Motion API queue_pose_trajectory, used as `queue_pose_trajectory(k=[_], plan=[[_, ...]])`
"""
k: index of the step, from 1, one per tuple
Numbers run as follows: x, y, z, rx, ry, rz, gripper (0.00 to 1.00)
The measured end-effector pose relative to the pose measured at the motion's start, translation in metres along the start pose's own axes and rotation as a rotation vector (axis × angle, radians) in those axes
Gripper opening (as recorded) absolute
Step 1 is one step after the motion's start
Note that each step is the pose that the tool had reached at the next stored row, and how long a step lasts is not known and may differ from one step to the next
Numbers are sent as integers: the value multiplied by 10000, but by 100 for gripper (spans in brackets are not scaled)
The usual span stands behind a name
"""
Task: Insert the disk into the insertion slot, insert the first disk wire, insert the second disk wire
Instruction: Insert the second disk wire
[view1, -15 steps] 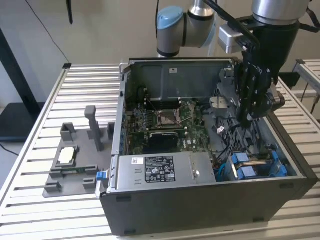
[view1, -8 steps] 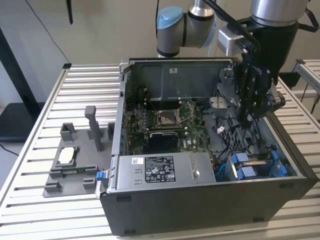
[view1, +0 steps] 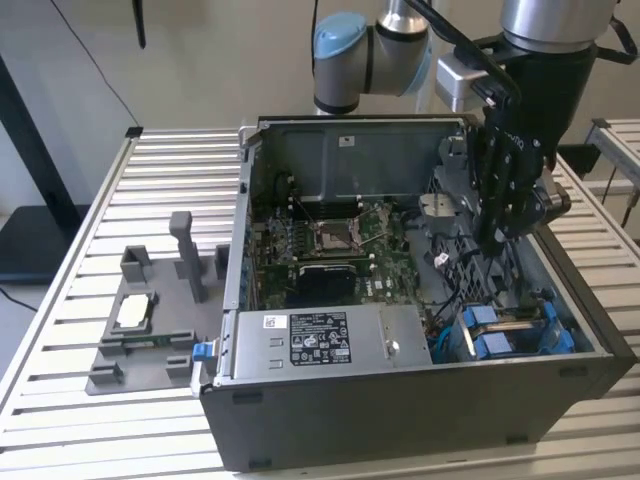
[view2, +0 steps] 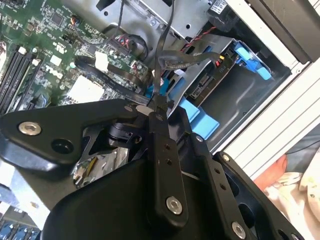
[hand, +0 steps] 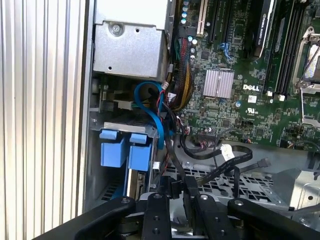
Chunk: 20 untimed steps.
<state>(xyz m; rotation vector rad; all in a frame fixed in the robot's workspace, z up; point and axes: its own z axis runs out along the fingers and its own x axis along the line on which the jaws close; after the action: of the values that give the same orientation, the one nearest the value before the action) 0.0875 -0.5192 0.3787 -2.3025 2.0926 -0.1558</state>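
Grey power-supply box (view1: 320, 340) well off pincer (view1: 497, 238), toward exterior view's left. Pincer inside computer case (view1: 400, 420), narrow, fingertips pinching black wire (hand: 174, 186) at connector. Blue-framed disk (view1: 510, 330) seated in insertion slot (view2: 235, 100), near pincer, apart from it.

In the exterior view the case wall (view1: 400, 420) hides most of the disk (view1: 497, 346) below its blue tabs, and the top edge cuts off the arm (view1: 555, 30). In the second wrist view the black wire (view2: 160, 80) runs in between the closed tips of the gripper (view2: 156, 106), so we cannot make out its plug
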Motion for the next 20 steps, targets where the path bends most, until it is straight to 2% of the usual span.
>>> queue_pose_trajectory(k=[2,3,4,6,20], plan=[[0,0,0,0,1,0,27],[0,0,0,-1,2,-1,25],[0,0,0,-1,4,-1,18],[0,0,0,-1,9,-1,16],[0,0,0,-2,15,-2,16]])
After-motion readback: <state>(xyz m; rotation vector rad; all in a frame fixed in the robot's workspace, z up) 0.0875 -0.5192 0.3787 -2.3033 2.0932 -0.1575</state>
